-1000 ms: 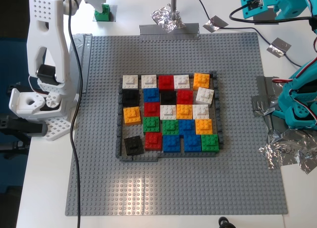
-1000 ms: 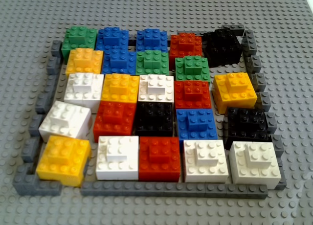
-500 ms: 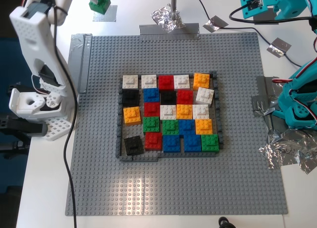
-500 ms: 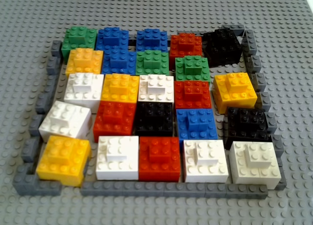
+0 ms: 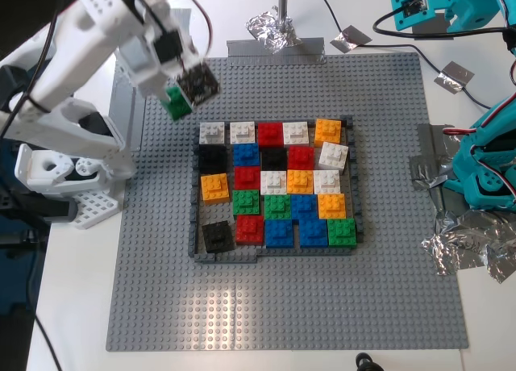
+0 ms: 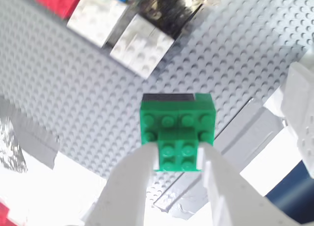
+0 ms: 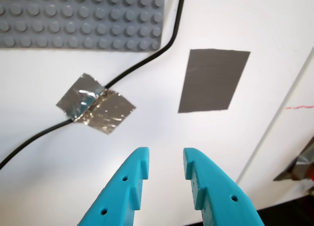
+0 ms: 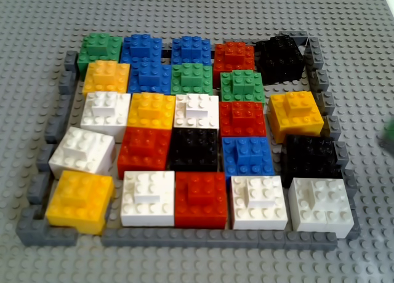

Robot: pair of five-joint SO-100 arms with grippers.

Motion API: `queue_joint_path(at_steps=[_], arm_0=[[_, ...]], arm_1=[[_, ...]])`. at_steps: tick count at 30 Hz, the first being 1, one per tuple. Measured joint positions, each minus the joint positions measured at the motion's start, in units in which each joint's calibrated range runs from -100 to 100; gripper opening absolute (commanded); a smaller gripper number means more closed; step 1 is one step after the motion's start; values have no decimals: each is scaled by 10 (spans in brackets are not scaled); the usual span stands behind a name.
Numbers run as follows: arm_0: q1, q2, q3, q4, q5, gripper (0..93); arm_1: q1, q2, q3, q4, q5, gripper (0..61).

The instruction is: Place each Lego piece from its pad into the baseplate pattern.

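Around the large grey studded baseplate pattern (image 5: 282, 193) you have crumpled foil (image 5: 272, 22) by a metal post at the exterior view's top, more foil (image 5: 472, 250) at its right edge, and a black cable (image 7: 142, 64) taped down beside a small silver-grey tape pad (image 7: 213, 80). No writing is readable anywhere. My second gripper (image 6: 176, 159), on the white arm, is clamped on the small bright-green studded Lego piece (image 6: 177, 135), which sits between its fingers (image 6: 132, 182), held above the plate just beyond the frame's corner near the white brick (image 5: 212, 132), toward the exterior view's upper left. My first gripper (image 7: 166, 164), turquoise, hangs with jaws apart and empty over the white table (image 7: 147, 137).
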Motion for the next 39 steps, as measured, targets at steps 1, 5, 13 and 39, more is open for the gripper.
queue_joint_path(at_steps=[1,5,13,39], arm_0=[[0,0,0,0,0,87],[0,0,0,0,0,87],[0,0,0,0,0,87],[1,0,7,0,0,87]], arm_1=[[17,-8,9,0,6,2],[155,-22,31,-4,28,2],[380,-18,63,-91,93,2],[455,94,182,-265,134,2]])
